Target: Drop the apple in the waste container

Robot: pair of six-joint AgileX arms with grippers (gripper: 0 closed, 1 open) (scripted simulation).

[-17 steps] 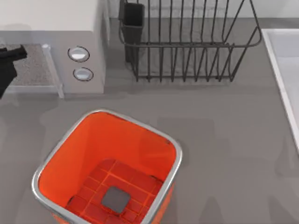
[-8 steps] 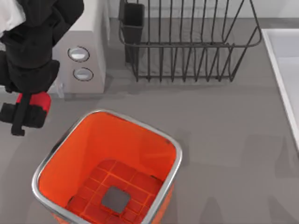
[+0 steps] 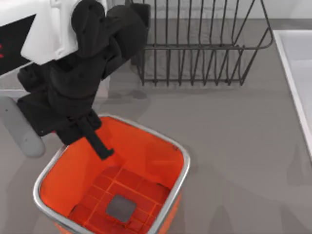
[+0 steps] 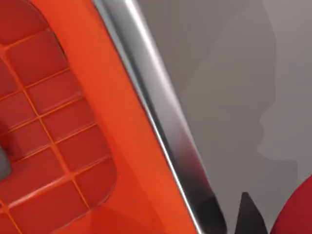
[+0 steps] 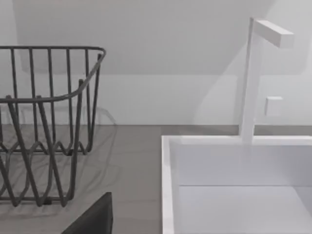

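The waste container (image 3: 181, 157) is a large orange bin with a silver rim, standing at the front left of the table. My left gripper (image 3: 100, 145) hangs over the bin's far left corner, and one black finger reaches past the rim. Seen from above, the apple is hidden under the arm. In the left wrist view the red apple (image 4: 301, 207) shows at the frame's edge beside a dark fingertip (image 4: 246, 217), just outside the bin's silver rim (image 4: 161, 117), so the gripper looks shut on it. A dark part of my right gripper (image 5: 92, 219) shows in the right wrist view, off by the sink.
A black wire rack (image 3: 195, 44) stands at the back, beyond the bin. A white sink basin (image 3: 298, 73) runs along the right edge, with a white faucet (image 5: 253, 78) behind it. Bare grey tabletop (image 3: 234, 146) lies to the right of the bin.
My left arm has swung in from the left with the apple, from beside the bin to above its far left corner. The bin has not moved.
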